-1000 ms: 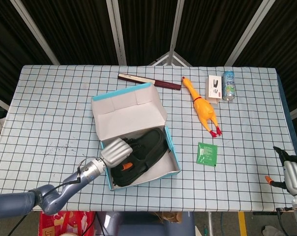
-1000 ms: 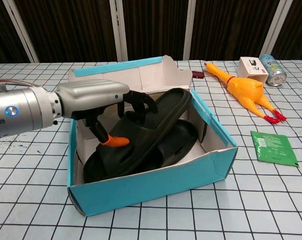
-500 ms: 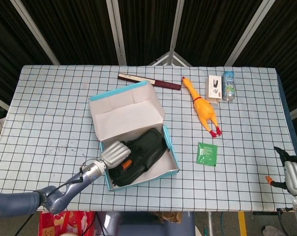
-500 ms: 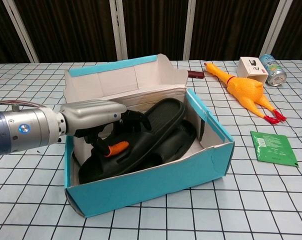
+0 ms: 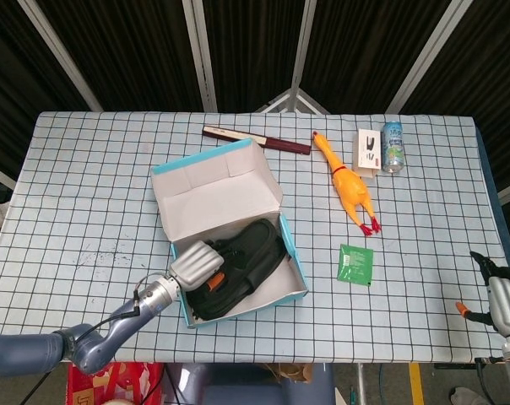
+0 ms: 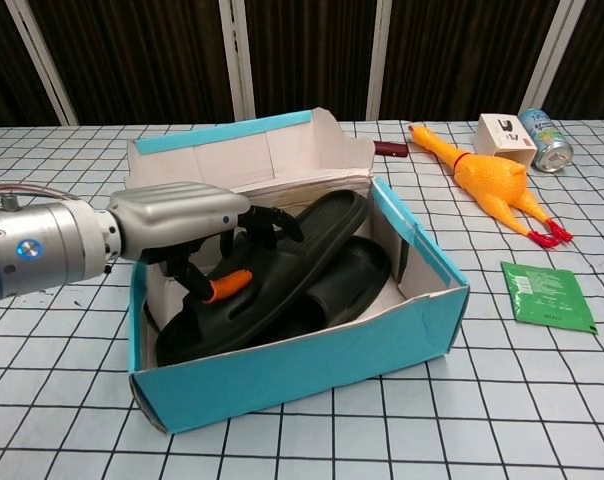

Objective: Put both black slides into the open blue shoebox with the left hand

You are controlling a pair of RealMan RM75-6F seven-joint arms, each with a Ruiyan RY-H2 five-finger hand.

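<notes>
Both black slides (image 6: 282,280) lie stacked inside the blue shoebox (image 6: 312,365) near the table's front edge, the upper one tilted across the lower. The left robot hand (image 6: 197,225) hangs over them, fingers curled around the upper slide's strap, apparently seating it.

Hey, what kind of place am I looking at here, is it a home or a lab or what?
Probably a robot test lab: a table under a checked cloth, black curtains on a metal frame behind it, and unrelated props like a rubber chicken and a can.
</notes>
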